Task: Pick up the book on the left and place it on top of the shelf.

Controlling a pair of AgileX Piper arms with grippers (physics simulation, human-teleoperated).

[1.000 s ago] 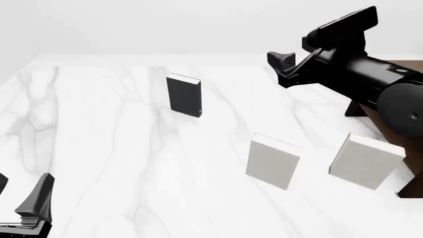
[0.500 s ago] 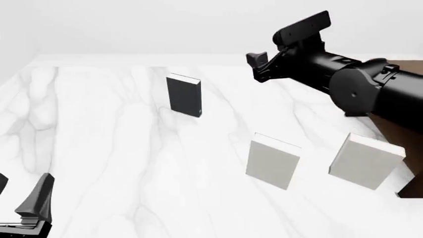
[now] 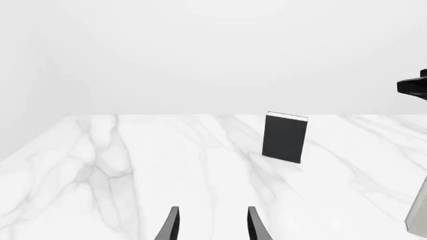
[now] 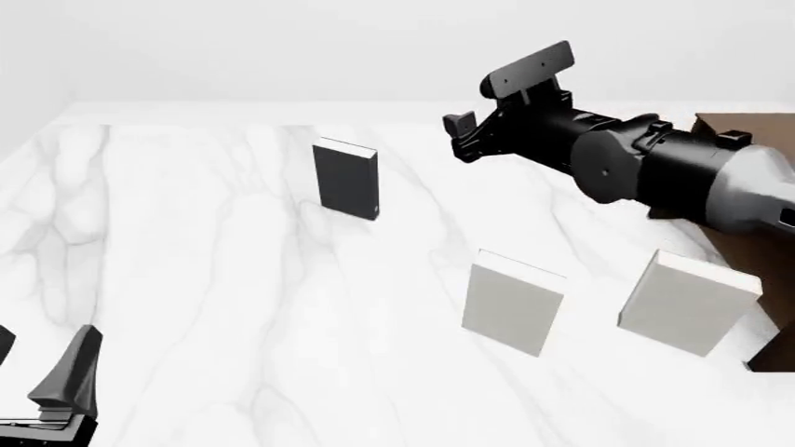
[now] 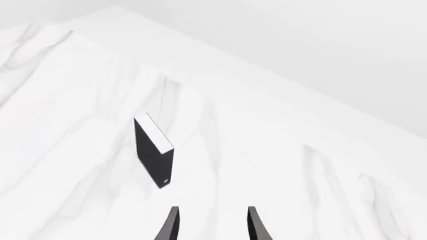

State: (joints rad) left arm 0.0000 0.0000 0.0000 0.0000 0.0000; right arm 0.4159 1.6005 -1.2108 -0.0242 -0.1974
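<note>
My right gripper (image 4: 457,137), jaws apart and empty, has swung left toward the book (image 4: 345,179), which stands upright at upper centre-left, untouched. Left gripper (image 3: 210,225) open, idle.

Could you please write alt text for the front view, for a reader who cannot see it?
The right gripper hangs open above a white marble table, pointed toward an upright dark book it has not reached. Two light grey books stand nearer, a brown shelf sits at right, and the left gripper rests low.
</note>
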